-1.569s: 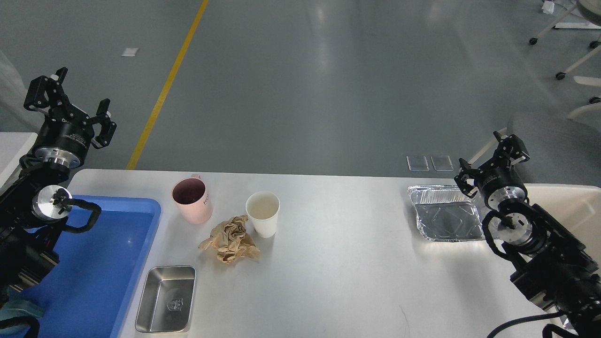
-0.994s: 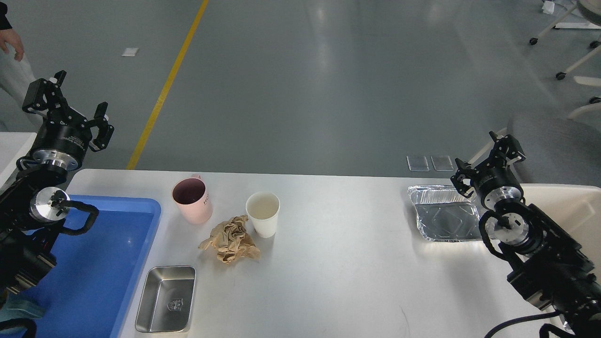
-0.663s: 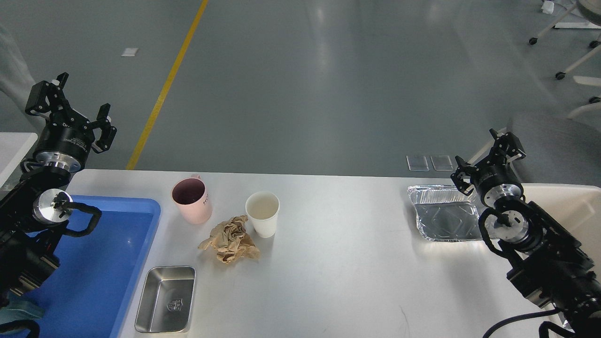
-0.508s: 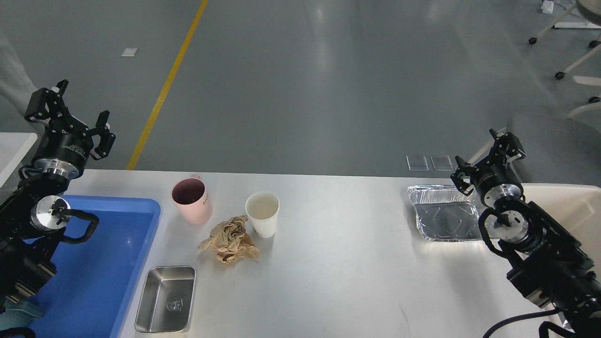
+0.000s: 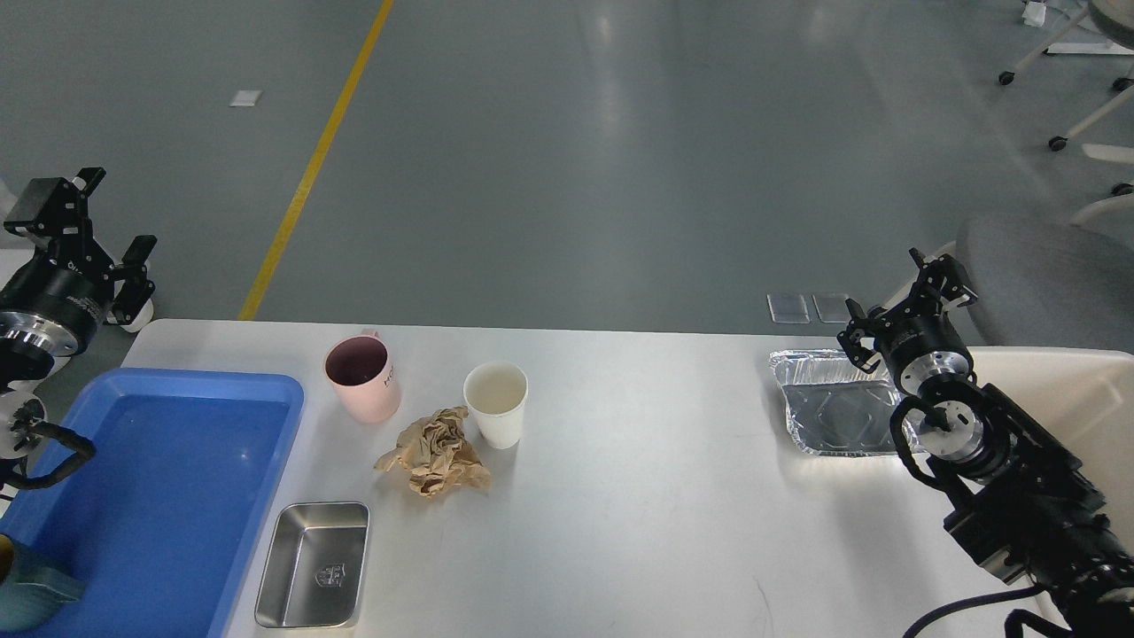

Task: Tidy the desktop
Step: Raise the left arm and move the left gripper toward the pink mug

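The white desktop [image 5: 638, 496] carries a pink mug [image 5: 361, 377], a white paper cup [image 5: 496, 403], a crumpled brown paper [image 5: 434, 454], a small steel tray [image 5: 314, 564] and a foil tray [image 5: 837, 412]. My left gripper [image 5: 84, 226] is open and empty, raised beyond the table's far left corner. My right gripper [image 5: 899, 297] is open and empty, raised just behind the foil tray's far right corner.
A blue plastic tray [image 5: 168, 496] lies at the left with a teal thing [image 5: 27, 594] in its near corner. A cream bin [image 5: 1063, 390] stands at the right, partly behind my right arm. A grey chair [image 5: 1045, 275] stands beyond the table.
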Tool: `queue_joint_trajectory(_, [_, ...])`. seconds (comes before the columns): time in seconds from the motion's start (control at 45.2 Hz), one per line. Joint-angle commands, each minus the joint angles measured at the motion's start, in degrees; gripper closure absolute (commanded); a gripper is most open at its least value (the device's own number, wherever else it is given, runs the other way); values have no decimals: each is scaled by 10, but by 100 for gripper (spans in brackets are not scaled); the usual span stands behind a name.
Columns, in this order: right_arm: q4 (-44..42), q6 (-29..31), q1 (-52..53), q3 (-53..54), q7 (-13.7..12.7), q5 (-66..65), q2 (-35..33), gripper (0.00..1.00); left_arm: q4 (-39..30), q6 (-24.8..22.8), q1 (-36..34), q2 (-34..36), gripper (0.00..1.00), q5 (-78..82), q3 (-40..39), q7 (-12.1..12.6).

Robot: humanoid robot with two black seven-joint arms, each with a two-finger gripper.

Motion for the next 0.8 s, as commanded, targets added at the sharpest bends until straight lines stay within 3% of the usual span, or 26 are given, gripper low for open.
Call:
queue_joint_trajectory(0.0, [5, 0, -2, 0, 0, 1, 4, 0, -13, 2, 19, 41, 3, 59, 3, -15])
queue_joint_trajectory(0.265, [5, 1, -3, -1, 0, 0, 9, 0, -77, -22, 75, 131, 5, 95, 15, -19])
queue_joint_trajectory(0.575, [5, 2, -2, -1, 0, 0, 7, 0, -160, -38, 79, 232, 5, 156, 71, -17])
queue_joint_trajectory(0.663, [5, 3, -2, -1, 0, 0, 7, 0, -193, -43, 83, 251, 4, 156, 86, 0])
queue_joint_trajectory(0.773, [5, 3, -2, -2, 0, 0, 7, 0, -247, -39, 83, 284, 5, 158, 96, 56])
